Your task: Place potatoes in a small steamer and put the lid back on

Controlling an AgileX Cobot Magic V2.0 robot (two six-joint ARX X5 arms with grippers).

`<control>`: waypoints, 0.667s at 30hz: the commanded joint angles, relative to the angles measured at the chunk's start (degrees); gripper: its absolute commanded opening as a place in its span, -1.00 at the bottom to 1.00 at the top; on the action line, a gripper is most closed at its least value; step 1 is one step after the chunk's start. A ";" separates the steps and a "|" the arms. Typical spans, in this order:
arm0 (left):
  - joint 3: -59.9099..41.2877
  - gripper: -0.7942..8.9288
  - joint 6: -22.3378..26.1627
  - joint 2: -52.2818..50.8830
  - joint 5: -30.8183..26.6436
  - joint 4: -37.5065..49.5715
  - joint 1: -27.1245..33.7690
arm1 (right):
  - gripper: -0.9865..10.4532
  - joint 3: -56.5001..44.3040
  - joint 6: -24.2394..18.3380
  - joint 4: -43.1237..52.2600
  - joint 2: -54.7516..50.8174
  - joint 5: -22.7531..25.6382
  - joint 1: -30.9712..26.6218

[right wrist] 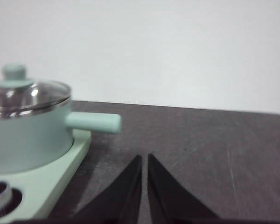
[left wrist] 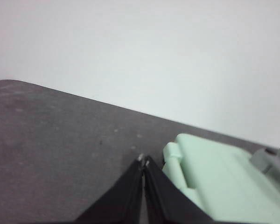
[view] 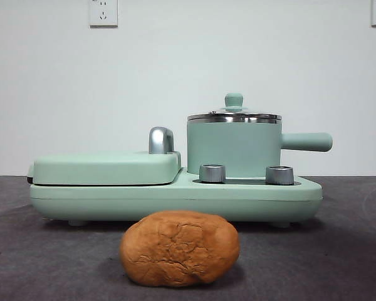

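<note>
The orange-brown bread roll (view: 179,248) lies on the dark table in front of the mint-green cooker. The small steamer (view: 234,149) stands on the cooker's right side, its stubby handle (view: 307,142) pointing right. The glass lid (view: 234,115) with a mint knob (view: 234,100) sits on it. The steamer (right wrist: 28,135) and lid (right wrist: 25,93) also show in the right wrist view. My left gripper (left wrist: 143,160) is shut and empty beside the cooker's left end. My right gripper (right wrist: 144,157) is shut and empty to the right of the steamer handle (right wrist: 93,122). Neither arm shows in the front view.
The cooker base (view: 175,194) carries a flat mint griddle cover (view: 106,166) with a chrome handle (view: 161,140) at the cover's right end and two steel dials (view: 212,173) in front of the steamer. The griddle cover's corner (left wrist: 214,172) shows in the left wrist view. A white wall stands behind.
</note>
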 commanded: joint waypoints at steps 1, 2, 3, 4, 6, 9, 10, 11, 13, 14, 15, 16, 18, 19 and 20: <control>1.20 -0.82 -6.51 -0.07 0.00 0.94 0.04 | -0.80 -0.11 13.73 0.61 0.07 1.09 0.00; 1.86 -0.82 -6.99 -0.07 0.02 0.61 0.04 | -0.80 -0.04 16.20 0.85 0.07 0.46 0.00; 2.75 -0.82 -7.02 -0.02 0.07 0.07 0.04 | -0.80 0.17 17.88 1.07 0.07 -0.20 0.00; 3.80 -0.82 -6.99 0.02 0.13 -0.79 0.04 | -0.80 0.70 19.56 0.96 0.07 -1.29 0.00; 6.36 -0.82 -6.99 0.55 0.20 -3.08 0.04 | -0.80 2.19 22.58 0.48 0.13 -3.23 0.00; 11.45 -0.82 -6.91 2.78 1.01 -7.72 0.04 | -0.80 6.08 24.17 -3.19 0.74 -3.96 0.00; 13.44 -0.82 -6.54 3.93 2.16 -9.33 0.04 | -0.80 7.85 24.13 -5.16 1.31 -4.04 0.00; 15.47 -0.82 -6.21 5.31 3.52 -10.86 0.04 | -0.80 9.75 24.09 -7.17 2.10 -4.04 -0.02; 19.19 -0.82 -5.88 8.11 6.32 -13.33 0.04 | -0.80 13.55 23.02 -10.62 4.13 -4.90 -0.02; 21.16 -0.82 -5.35 9.81 8.11 -14.51 0.04 | -0.80 15.23 21.90 -11.93 5.27 -6.03 -0.02; 22.73 -0.82 -4.76 11.32 9.68 -15.39 0.04 | -0.80 16.70 21.07 -13.00 6.32 -7.08 -0.02; 24.57 -0.82 -3.93 13.20 11.82 -16.28 0.04 | -0.80 18.43 20.02 -14.34 7.67 -8.24 -0.02; 27.34 -0.82 -2.23 16.44 16.63 -17.18 0.04 | -0.80 21.51 17.86 -16.72 10.25 -10.40 -0.02; 28.68 -0.82 -1.25 18.23 19.26 -17.44 0.04 | -0.80 23.08 16.46 -17.97 11.76 -11.61 -0.02; 29.81 -0.82 -0.02 19.96 21.40 -17.53 0.04 | -0.80 24.48 14.88 -18.99 13.14 -12.74 0.00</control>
